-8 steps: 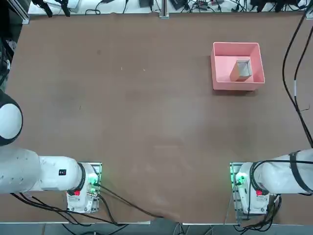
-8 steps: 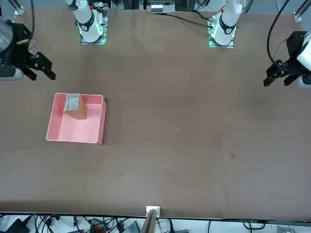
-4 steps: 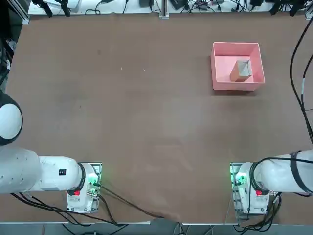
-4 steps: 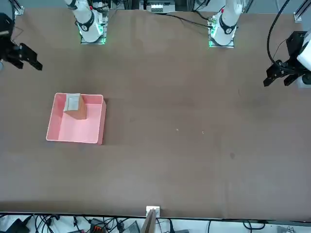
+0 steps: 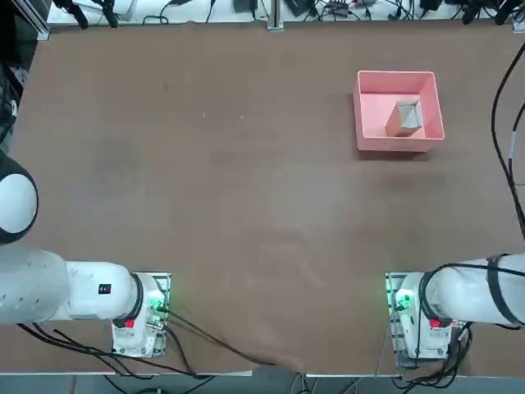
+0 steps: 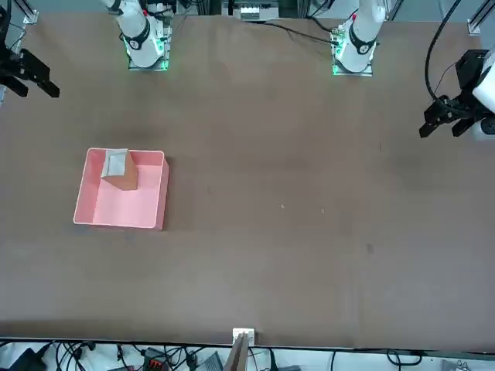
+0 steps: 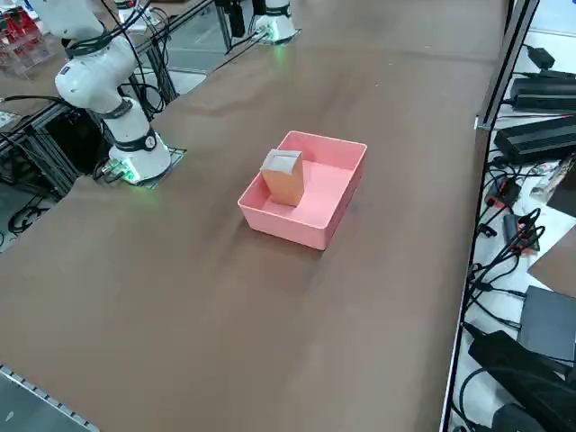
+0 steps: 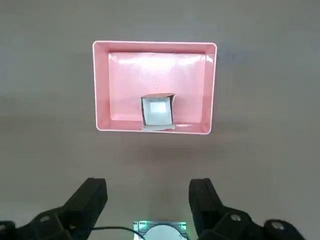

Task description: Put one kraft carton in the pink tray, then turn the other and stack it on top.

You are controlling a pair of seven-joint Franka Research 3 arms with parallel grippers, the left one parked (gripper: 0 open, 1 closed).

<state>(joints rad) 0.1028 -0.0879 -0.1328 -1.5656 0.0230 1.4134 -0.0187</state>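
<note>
The right gripper is raised clear of the tray, fingers spread wide with nothing between them. One tan block shows, inside the tray, near the wall nearest the robot's bases; whether it is a single carton or two stacked flush cannot be told, as no seam can be made out and no other carton shows outside the tray.

If the second is still to be placed, an off-centre release could tip it over the edge of the first. If both are already stacked, a low sweep of the fingers over the tray could topple them, and the near wall leaves little room for a finger on that side.

The block is matte tan card, straight-edged, with a pale whitish top. The tray is smooth, glossy pink plastic, shallow and squarish, with rounded corners and upright walls.
</note>
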